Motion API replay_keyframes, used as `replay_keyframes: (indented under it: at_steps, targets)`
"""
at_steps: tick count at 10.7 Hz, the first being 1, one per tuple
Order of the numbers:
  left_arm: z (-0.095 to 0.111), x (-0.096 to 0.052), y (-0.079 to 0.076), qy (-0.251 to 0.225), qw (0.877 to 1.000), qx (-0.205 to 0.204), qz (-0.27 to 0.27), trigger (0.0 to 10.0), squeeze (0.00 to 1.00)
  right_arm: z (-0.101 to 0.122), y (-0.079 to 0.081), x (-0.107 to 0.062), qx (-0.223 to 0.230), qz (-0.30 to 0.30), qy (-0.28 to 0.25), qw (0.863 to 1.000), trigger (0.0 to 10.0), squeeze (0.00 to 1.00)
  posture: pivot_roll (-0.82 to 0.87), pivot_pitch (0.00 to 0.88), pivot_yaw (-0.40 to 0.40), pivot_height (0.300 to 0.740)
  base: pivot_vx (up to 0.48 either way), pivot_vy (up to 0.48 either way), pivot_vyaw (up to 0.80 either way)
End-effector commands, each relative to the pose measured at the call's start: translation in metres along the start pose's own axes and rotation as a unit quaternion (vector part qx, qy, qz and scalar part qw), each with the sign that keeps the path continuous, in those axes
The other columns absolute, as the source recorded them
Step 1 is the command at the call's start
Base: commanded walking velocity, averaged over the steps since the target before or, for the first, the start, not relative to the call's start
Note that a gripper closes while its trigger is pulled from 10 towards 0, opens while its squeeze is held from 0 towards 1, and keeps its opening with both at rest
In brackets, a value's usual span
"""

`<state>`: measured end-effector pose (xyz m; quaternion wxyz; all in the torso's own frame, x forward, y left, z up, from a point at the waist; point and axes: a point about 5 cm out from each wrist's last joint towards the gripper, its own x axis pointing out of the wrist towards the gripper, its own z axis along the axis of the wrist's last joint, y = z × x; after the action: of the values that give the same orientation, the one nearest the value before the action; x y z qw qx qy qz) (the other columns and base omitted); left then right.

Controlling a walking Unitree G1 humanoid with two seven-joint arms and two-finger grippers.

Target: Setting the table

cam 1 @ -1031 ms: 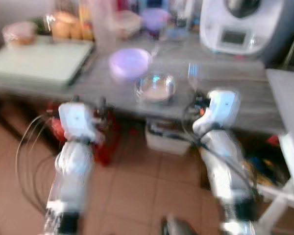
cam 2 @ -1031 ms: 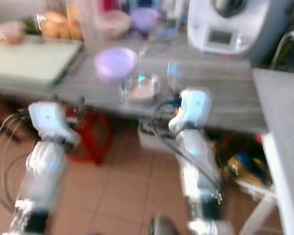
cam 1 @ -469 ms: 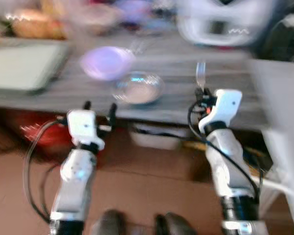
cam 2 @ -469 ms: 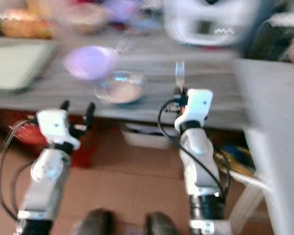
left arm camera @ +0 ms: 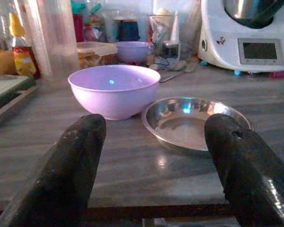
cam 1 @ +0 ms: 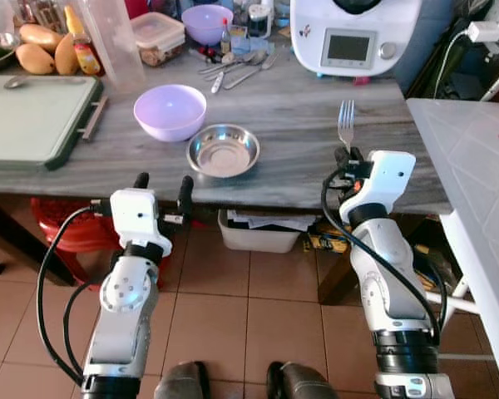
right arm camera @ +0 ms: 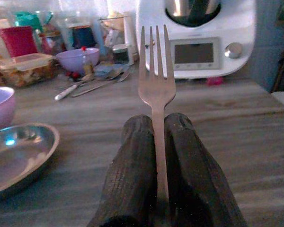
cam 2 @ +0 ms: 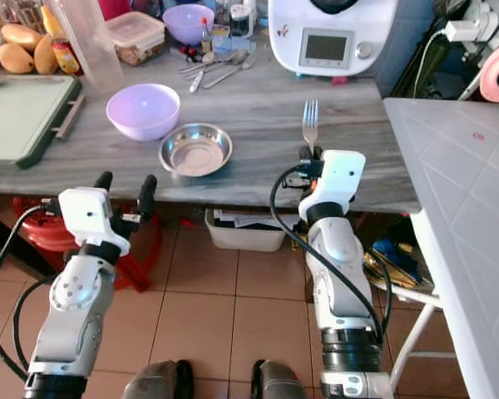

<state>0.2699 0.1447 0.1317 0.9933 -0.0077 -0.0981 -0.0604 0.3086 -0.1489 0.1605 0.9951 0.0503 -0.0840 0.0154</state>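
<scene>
Your right gripper (right arm camera: 156, 142) has its two black fingers pressed together on the handle of a fork (cam 1: 346, 125) — tines up, pointing away from you, held over the near edge of the grey wooden table (cam 1: 382, 108). Your left gripper (cam 1: 163, 184) stands wide open with nothing in it, just off the table's near edge, facing the dishes.

To the left of the fork, near the table's front, sits one shallow steel dish (cam 1: 223, 150), empty. Just beyond it on the far left lies one lilac bowl (cam 1: 170, 111); nothing can be made out inside it. A second, smaller purple bowl (cam 1: 206, 22) stands at the far edge — its contents cannot be made out. Beside that is one lidded clear box (cam 1: 158, 37) with brownish food in it, and a tall clear plastic jug (cam 1: 111, 41).

Loose cutlery (cam 1: 237, 68) lies at the far side, too clustered to count. A white kitchen machine (cam 1: 355, 37) stands far right, and a green cutting board (cam 1: 33, 116) lies at the left.
</scene>
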Motion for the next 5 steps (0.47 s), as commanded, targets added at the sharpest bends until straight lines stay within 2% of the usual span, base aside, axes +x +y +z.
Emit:
replay_keyframes:
  at_steps: [1, 4, 5]
  targets:
    - [0.0012, -0.0023, 0.0020, 0.000, 1.000, -0.003, -0.001, 10.0, 0.00, 0.0044, -0.0041, -0.0007, -0.003, -0.013, -0.011, 1.000, 10.0, 0.00, 0.00, 0.124, 0.014, 0.740, 0.398, 0.000, 0.00]
    - [-0.0022, -0.0006, -0.0023, 0.002, 1.000, -0.012, -0.006, 10.0, 0.00, 0.0059, -0.0054, 0.0015, -0.005, -0.009, -0.017, 1.000, 10.0, 0.00, -0.01, 0.093, 0.011, 0.740, 0.434, 0.000, 0.00]
    - [-0.0005, 0.0013, -0.0041, -0.003, 1.000, -0.019, -0.009, 10.0, 0.00, 0.0073, -0.0049, 0.0017, -0.009, -0.005, -0.022, 1.000, 10.0, 0.00, -0.01, 0.094, 0.009, 0.740, 0.000, 0.000, 0.00]
